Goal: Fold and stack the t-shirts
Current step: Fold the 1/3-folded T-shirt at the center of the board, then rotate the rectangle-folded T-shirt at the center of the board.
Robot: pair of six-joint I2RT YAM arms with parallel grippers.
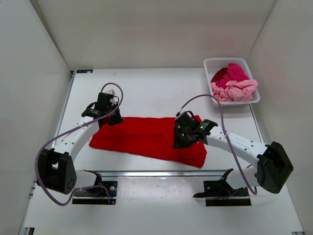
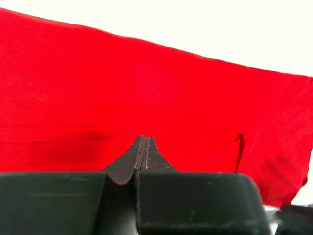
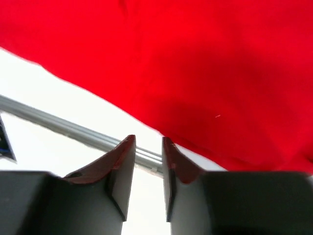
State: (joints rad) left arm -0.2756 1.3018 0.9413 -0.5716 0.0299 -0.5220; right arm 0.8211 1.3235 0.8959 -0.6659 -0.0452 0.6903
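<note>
A: status, left to right?
B: left claw point(image 1: 113, 119) hovers above the left part of the red shirt point(image 1: 146, 137). its fingers point(image 2: 143, 152) are pressed flat together, no gap. no pinch of cloth is in there, it's only under the tips.
A: where's the shirt?
B: flat on the counter point(image 1: 161, 88), between the two arms, laid out as a long band running left to right. one lengthwise crease shows, so I'd call it part-folded, not finished.
A: other side?
B: right claw point(image 1: 180, 141) is over the right half of the band, angled toward the near edge. jaws partly apart, nothing between them. through the gap you see bare counter and the metal rail point(image 3: 73, 129). it holds nothing.
A: why one at each end?
B: my read: a claw per end would keep the band straight for a crosswise fold. left is shut above the cloth, right looks free to take a hold.
A: the rest?
B: far right corner, white basket point(image 1: 255, 100) with a magenta shirt point(image 1: 234, 72) and a pale pink shirt point(image 1: 240, 90) bunched inside, well apart from the red one. parked there as the queue, I'd guess. no stack on the counter yet.
A: risk?
B: thin cloth. easy to grab two layers or drag the fold open.
</note>
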